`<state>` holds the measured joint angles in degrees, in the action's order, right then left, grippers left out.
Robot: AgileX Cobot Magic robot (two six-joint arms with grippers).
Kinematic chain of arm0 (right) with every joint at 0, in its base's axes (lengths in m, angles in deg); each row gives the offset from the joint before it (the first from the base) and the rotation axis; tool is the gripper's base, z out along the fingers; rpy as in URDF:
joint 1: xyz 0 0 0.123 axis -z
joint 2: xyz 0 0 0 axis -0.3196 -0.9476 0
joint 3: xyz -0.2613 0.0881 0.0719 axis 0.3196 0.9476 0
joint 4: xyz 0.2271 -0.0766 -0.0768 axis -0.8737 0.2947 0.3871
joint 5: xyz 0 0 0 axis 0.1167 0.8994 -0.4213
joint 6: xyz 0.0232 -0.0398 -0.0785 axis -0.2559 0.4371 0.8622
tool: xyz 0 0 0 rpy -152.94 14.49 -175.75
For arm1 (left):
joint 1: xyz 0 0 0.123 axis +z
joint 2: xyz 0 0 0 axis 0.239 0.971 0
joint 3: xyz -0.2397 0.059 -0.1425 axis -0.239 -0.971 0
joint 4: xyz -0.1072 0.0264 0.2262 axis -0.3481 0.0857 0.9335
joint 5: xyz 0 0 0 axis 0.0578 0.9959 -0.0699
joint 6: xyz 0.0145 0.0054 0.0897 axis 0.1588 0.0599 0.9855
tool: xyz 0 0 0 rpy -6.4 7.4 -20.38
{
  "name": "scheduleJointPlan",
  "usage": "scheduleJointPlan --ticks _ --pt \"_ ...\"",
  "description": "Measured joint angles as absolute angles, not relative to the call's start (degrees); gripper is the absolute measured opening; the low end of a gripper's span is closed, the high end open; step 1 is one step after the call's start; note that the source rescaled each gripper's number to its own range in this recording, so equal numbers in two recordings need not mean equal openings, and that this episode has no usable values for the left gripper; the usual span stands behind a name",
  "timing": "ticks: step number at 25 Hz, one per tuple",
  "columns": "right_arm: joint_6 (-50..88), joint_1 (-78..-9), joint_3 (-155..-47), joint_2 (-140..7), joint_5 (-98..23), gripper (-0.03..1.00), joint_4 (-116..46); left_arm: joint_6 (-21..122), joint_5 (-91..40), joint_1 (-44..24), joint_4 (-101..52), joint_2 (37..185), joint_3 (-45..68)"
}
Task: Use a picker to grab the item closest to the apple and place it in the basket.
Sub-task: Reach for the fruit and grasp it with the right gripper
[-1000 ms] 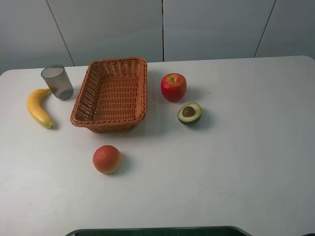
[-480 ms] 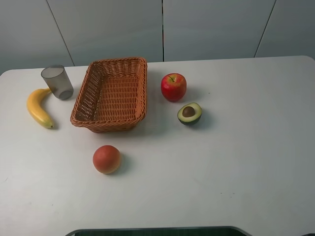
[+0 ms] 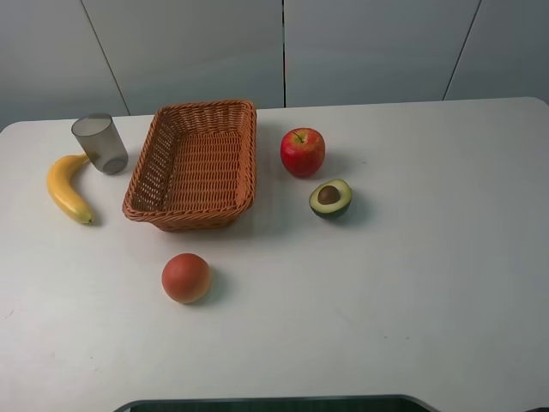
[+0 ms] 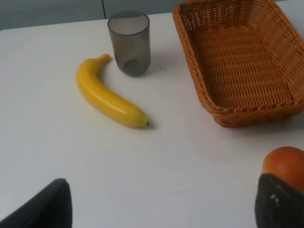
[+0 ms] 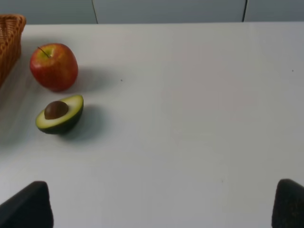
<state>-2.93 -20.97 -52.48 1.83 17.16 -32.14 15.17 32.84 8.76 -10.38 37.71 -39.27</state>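
One avocado half [image 3: 330,197] just beside apple [image 3: 302,152], basket [image 3: 206,106] nearby

Both poised, both open: my left gripper [image 4: 161,209] hangs with its jaws spread wide, one dark fingertip [image 4: 45,206] at each side of its wrist view. My right gripper [image 5: 159,206] matches it, fingers [image 5: 26,206] far apart and empty.

Open table surface [image 3: 429,283] stretches from the avocado half [image 3: 330,197] to the right edge and front edge. The apple [image 3: 302,152] crowds its back side; the basket [image 3: 196,167] stands toward the left edge.
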Motion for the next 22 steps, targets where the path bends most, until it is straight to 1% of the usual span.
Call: scheduleJointPlan --ticks 7,15,17,22 --pt "-2.9 -21.0 -59.1 -14.5 16.9 1.0 -32.0 15.2 32.8 8.8 -10.4 37.7 -39.3" --pt "-3.6 -21.2 -60.4 -32.8 13.0 1.0 -34.7 15.4 32.8 8.8 -10.4 37.7 -39.3" --pt "-4.1 -23.4 -60.4 -37.5 11.7 1.0 -35.3 15.4 32.8 8.8 -10.4 37.7 -39.3" --pt "-5.4 -33.1 -61.2 -48.6 5.3 1.0 -35.6 15.4 32.8 8.8 -10.4 37.7 -39.3"
